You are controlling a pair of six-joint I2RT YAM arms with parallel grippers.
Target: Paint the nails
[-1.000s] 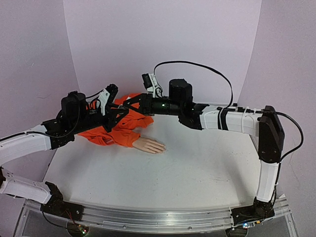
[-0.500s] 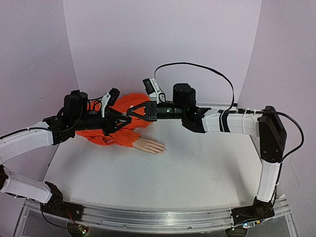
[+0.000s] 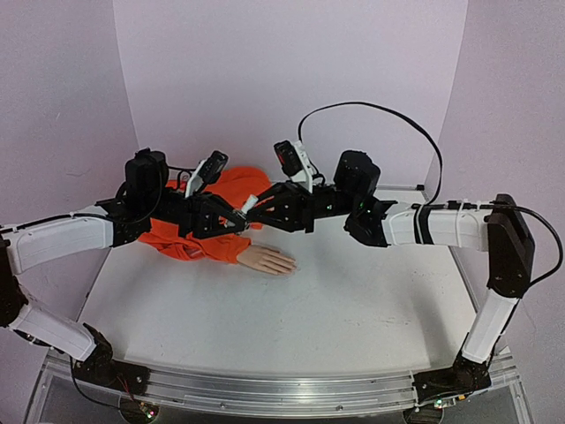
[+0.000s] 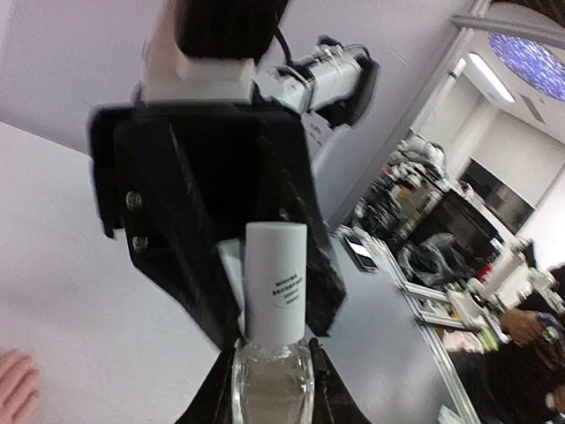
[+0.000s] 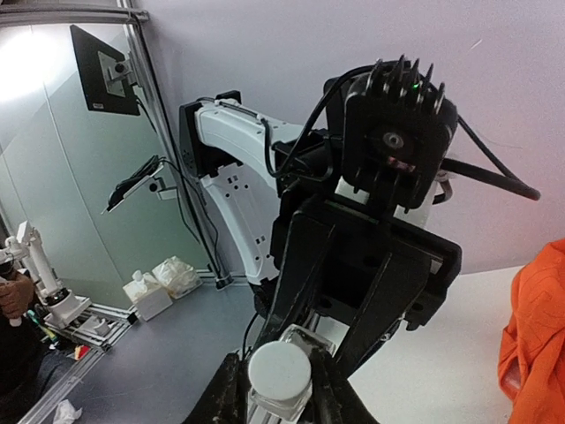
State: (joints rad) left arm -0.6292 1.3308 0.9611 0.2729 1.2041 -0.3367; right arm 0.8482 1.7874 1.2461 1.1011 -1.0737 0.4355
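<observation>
The left arm (image 3: 62, 240) is extended from the left edge towards the middle, forearm nearly level, wrist turned to the right. The right arm (image 3: 441, 225) is folded upward at the right side and reached leftwards, its forearm also nearly level. The left pincer (image 3: 238, 218) and the right pincer (image 3: 258, 212) are brought tip to tip in the air. The left pincer's fingers (image 4: 216, 402) are clamped on a small clear bottle (image 4: 271, 389). The right pincer's fingers (image 5: 225, 393) are set close on either side of the white cap (image 5: 279, 371). Whether the cap is pressed cannot be told.
</observation>
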